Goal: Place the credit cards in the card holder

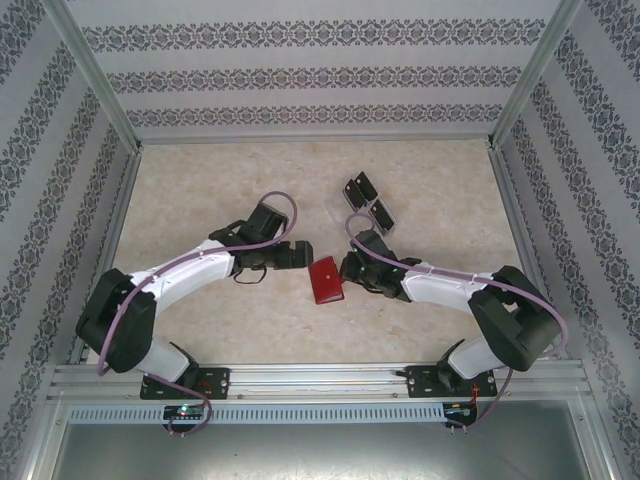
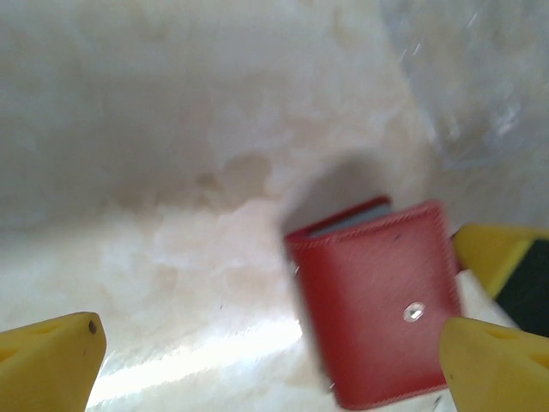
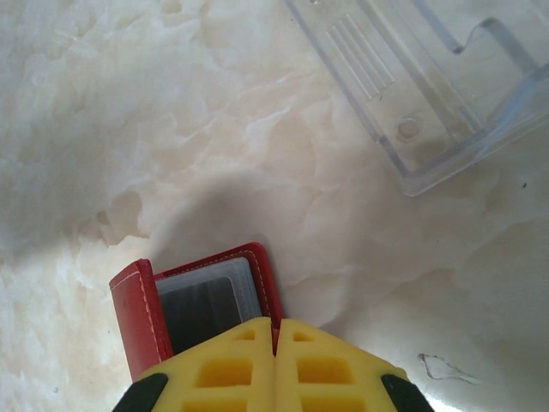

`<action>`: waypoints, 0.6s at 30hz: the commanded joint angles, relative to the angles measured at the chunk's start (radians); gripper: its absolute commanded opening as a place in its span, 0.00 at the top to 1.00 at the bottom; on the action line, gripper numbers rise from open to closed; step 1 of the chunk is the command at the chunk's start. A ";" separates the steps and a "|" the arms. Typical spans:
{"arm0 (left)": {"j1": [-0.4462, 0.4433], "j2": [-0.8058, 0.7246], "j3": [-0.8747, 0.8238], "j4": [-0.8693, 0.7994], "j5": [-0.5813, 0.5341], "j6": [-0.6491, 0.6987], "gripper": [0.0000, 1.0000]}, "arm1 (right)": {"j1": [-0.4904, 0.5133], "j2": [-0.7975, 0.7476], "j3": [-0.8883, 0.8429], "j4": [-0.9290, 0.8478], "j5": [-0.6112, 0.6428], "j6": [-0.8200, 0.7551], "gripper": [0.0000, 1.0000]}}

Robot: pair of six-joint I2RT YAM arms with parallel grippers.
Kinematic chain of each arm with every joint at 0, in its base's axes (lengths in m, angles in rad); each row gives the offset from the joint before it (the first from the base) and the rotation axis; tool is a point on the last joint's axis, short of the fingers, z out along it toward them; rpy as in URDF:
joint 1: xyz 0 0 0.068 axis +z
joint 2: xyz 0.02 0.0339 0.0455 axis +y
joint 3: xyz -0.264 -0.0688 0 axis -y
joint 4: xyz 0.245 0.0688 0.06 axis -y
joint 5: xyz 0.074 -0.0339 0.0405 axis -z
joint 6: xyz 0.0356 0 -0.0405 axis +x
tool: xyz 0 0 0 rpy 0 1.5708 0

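- Two arms meet over the middle of the bench (image 1: 200, 180). The left fingers (image 2: 53, 359) gape wide and hold nothing, with the red card holder (image 1: 325, 281) between them, close to one tip.
- The right fingers (image 3: 274, 352) are pressed together, apparently pinching the holder's cover, and a grey pocket shows inside.
- Farther back, well apart, the black credit cards (image 1: 356, 188) sit in a clear rack (image 3: 412, 103).
- Likely step: opening the holder. Next, keep it spread and steady while the free fingers fetch a card.
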 commanded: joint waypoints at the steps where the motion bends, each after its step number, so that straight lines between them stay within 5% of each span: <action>1: -0.005 0.010 -0.005 -0.051 0.066 0.083 0.00 | -0.017 -0.032 -0.012 -0.011 -0.012 -0.022 1.00; 14: -0.072 0.167 0.056 -0.060 -0.050 0.079 0.00 | -0.035 -0.029 -0.004 -0.049 -0.055 -0.067 1.00; 18: -0.083 0.233 0.087 -0.086 -0.106 0.089 0.00 | -0.035 -0.019 0.009 -0.057 -0.062 -0.076 0.88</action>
